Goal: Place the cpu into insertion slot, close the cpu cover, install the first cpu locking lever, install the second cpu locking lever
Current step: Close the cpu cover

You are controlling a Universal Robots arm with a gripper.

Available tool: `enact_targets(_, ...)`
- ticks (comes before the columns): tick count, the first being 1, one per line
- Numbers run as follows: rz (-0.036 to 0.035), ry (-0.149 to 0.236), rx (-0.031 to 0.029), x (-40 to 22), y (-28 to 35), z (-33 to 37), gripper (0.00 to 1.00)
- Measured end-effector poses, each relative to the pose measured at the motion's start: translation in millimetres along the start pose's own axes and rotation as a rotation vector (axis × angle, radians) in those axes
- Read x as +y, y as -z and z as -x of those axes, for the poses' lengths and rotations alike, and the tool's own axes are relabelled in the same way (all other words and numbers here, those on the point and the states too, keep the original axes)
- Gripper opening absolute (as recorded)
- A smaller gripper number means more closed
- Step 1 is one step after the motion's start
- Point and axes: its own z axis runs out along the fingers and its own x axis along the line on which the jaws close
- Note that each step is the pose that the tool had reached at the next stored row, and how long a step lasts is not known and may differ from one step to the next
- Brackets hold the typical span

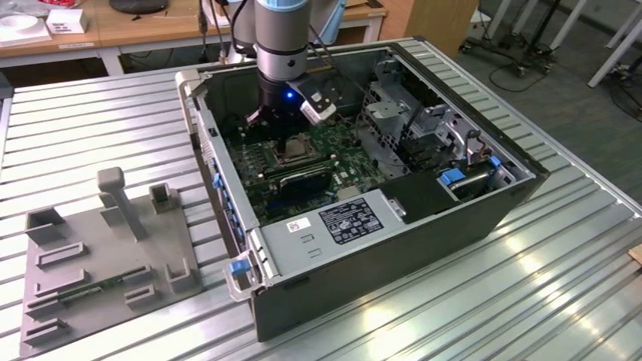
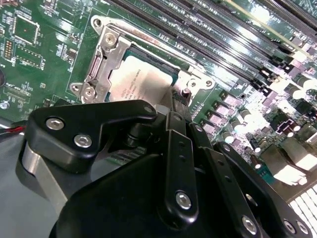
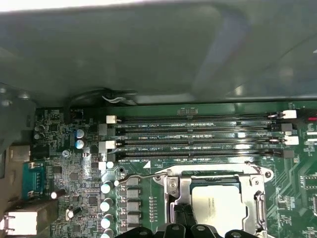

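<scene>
The cpu [image 2: 142, 82] lies flat in the insertion slot [image 1: 282, 147] on the green board, silver top showing. The cpu cover [image 2: 105, 55] lies down around it as a silver frame; it is also seen in the first wrist view as cpu cover [image 3: 173, 191] beside cpu [image 3: 218, 203]. A thin locking lever rod [image 3: 208, 171] runs along the socket side nearest the memory slots. My gripper [image 2: 176, 99] hovers at the socket's edge, its black fingers [image 3: 184, 215] pressed together, shut, with nothing seen between them. In the exterior view the gripper [image 1: 273, 120] hangs inside the open case.
Long black memory slots [image 3: 198, 136] lie just beyond the socket. The case walls [image 1: 401, 248], the power supply [image 1: 346, 222] and the drive cage [image 1: 431, 128] hem in the board. A grey fixture plate [image 1: 101, 256] lies on the table at the exterior view's left.
</scene>
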Motion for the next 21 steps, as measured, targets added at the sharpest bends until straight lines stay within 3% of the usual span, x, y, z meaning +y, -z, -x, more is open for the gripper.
enact_targets(21,-0.0002,0.0,0.0001,-0.2,-4.5,-0.5,0.11)
